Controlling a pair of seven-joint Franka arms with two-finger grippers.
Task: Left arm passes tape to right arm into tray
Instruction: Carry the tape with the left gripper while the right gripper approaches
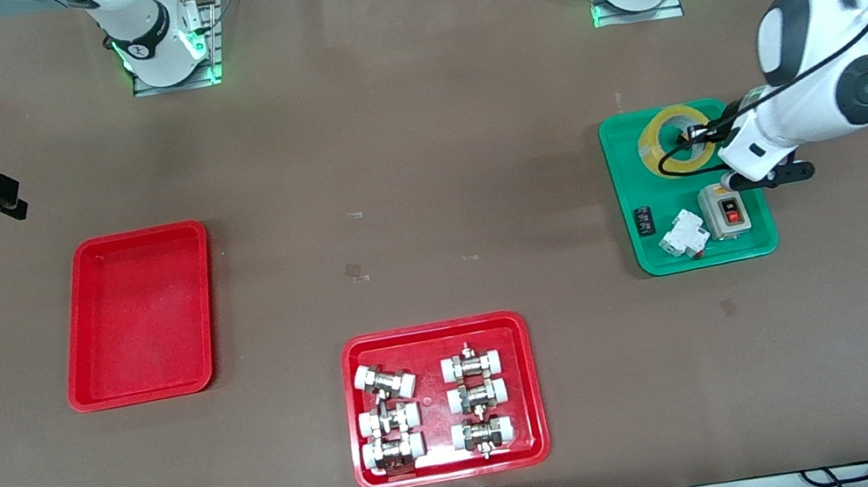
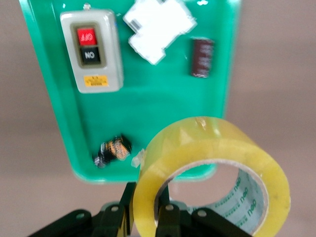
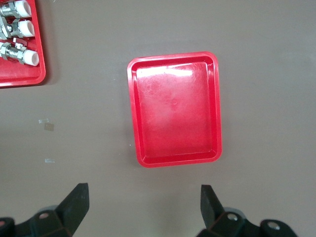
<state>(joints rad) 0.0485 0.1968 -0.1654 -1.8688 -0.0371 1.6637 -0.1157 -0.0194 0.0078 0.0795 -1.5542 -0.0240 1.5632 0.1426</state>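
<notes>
The tape, a roll of translucent yellow tape with a wide hole, is over the end of the green tray that lies farther from the front camera. My left gripper is shut on the roll's wall, one finger inside the hole and one outside, as the left wrist view shows; there the tape fills the foreground. The plain red tray lies empty toward the right arm's end of the table. My right gripper waits open and empty in the air beside it; its wrist view looks down on the tray.
The green tray also holds a grey switch box, a white breaker and a small black part. A red tray of white-capped metal fittings lies near the front edge, mid-table.
</notes>
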